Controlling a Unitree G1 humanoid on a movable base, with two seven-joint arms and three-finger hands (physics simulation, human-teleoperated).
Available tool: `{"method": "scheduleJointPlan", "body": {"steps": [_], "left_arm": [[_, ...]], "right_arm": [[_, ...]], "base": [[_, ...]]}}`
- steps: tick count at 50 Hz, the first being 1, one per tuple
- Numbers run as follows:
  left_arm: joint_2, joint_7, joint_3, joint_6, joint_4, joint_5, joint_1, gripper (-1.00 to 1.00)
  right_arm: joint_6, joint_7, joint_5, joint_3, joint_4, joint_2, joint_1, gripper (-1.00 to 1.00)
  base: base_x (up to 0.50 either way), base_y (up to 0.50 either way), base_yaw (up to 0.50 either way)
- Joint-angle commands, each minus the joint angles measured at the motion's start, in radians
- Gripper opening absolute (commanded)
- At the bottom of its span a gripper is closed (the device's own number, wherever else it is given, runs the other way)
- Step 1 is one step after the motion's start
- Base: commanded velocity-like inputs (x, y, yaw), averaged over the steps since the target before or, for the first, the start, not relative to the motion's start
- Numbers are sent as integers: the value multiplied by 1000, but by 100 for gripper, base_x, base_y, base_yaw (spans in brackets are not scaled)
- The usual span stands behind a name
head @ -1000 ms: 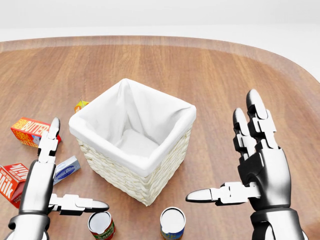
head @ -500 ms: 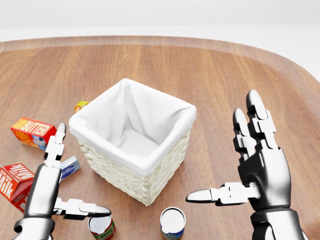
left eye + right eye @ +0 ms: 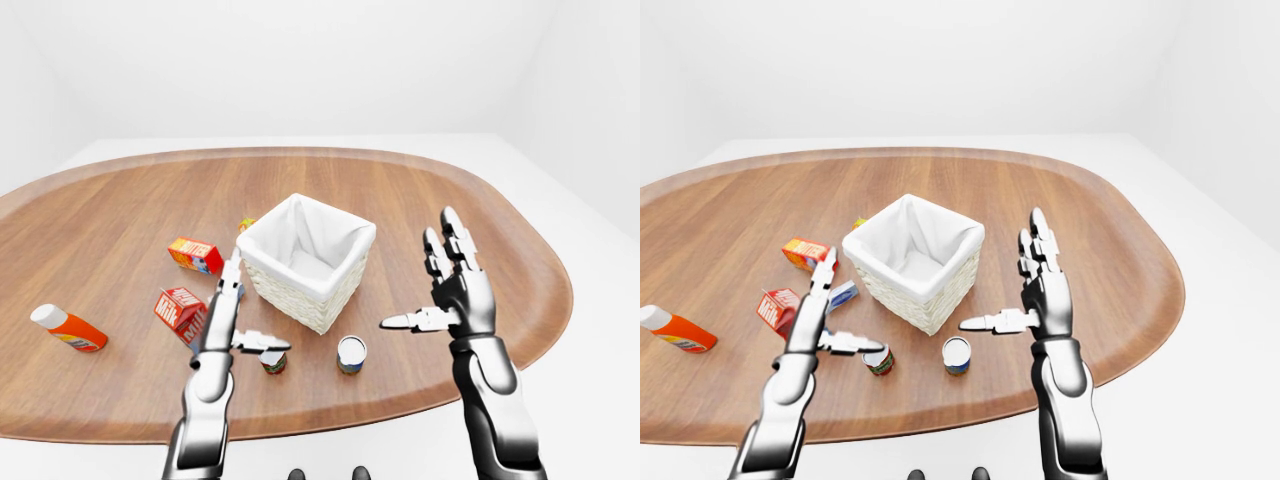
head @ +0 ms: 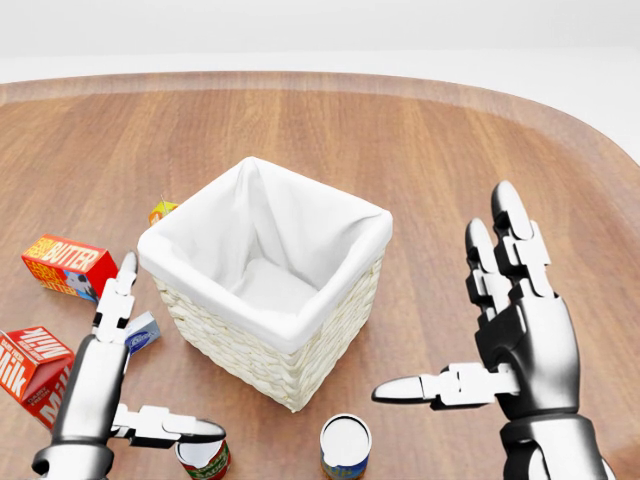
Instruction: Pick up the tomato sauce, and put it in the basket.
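Note:
The tomato sauce can (image 4: 204,460), red-labelled with a pale lid, stands upright at the bottom left of the head view, just below the white-lined wicker basket (image 4: 240,352). My left hand (image 4: 168,348) is open beside the can, its thumb lying across the can's top and its fingers pointing up past the basket's left corner. My right hand (image 4: 446,292) is open and raised, to the right of the basket, holding nothing.
A blue-labelled can (image 4: 345,446) stands right of the sauce can. A milk carton (image 4: 30,368), a butter box (image 4: 66,264) and a small blue-white box (image 4: 142,332) lie left of the basket. An orange bottle (image 3: 66,328) lies far left.
My left hand has slid down and a little right, bringing its thumb over the tomato sauce can. The right hand and everything on the table have stayed put.

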Motion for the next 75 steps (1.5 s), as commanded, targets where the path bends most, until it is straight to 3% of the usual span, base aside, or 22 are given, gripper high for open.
{"method": "scheduleJointPlan", "body": {"steps": [1, 6, 11, 35, 45, 75], "left_arm": [[-3, -1, -5, -13, -10, 9, 27, 97], [-2, -1, 1, -15, -11, 8, 29, 97], [-3, 5, -4, -38, -2, 16, 49, 98], [-5, 14, -9, -70, 5, 43, 72, 98], [-3, 35, -15, -100, 28, 71, 76, 97], [7, 84, -22, -100, 116, 121, 56, 98]], "right_arm": [[0, -1, -2, 1, -2, 0, 0, 100], [0, -2, -1, -2, 4, -1, -5, 100], [0, -1, -3, 2, 16, 1, -6, 100], [0, -2, 1, 4, 12, 1, -1, 100], [0, -2, -1, 6, 22, 1, -4, 100], [0, -2, 2, 1, 2, 1, 4, 100]], "base": [[0, 0, 0], [0, 0, 0], [0, 0, 0], [0, 0, 0], [0, 0, 0], [0, 0, 0]]}}
